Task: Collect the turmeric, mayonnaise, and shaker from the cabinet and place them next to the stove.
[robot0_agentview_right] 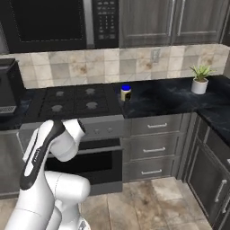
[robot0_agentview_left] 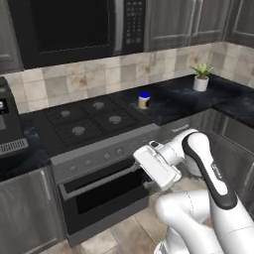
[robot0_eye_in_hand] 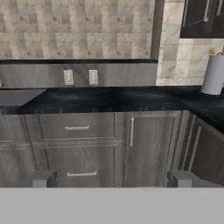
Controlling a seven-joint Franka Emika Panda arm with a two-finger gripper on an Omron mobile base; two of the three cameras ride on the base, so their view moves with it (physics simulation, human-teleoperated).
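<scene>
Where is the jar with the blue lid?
The mayonnaise stands on the black counter just right of the stove, in both base views, with the potted plant farther right.

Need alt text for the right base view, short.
A stout blue-lidded mayonnaise jar stands on the black marbled countertop just right of the black stove. The white robot arm folds low before the oven; a small potted plant sits at far right.

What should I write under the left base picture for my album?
Mayonnaise jar sits beside the stove while the white arm's end effector hangs low before the oven door.
</scene>
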